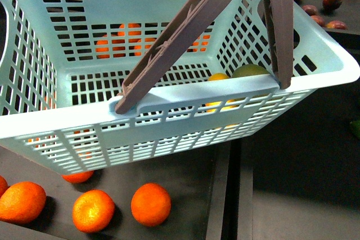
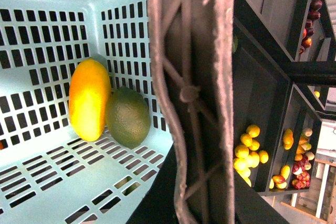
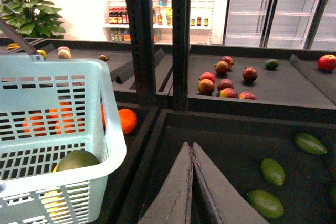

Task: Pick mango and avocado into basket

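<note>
mango (image 2: 89,99) and avocado (image 2: 128,117) both lie already inside the basket (image 1: 315,54), touching side by side on its slotted floor, tucked into the near right corner against the wall. in the left wrist view their long axes run parallel to each other and along that wall. in the front view only their tops peek over the near rim, the avocado to the right of the mango.

so by my reading nothing is left to pick: no fruit lies between any jaws, and the relation that matters now is basket to arms. the brown-grey handle (image 2: 191,98) fills the left wrist view very close up, which suggests the left arm carries the basket by it, though the left jaws themselves are out of sight and i cannot tell how they stand. the right gripper (image 3: 191,153) hangs to the right of the basket, jaws pressed together with nothing in them, over a dark display tray (image 3: 231,140) where green fruits (image 3: 273,171) lie.

the basket hangs tilted above the dark counter (image 1: 191,195), with round oranges (image 1: 151,204) scattered under its near edge. shelf posts (image 3: 142,35) stand just beyond the basket, so any swing wants care; the right side is roomier.
</note>
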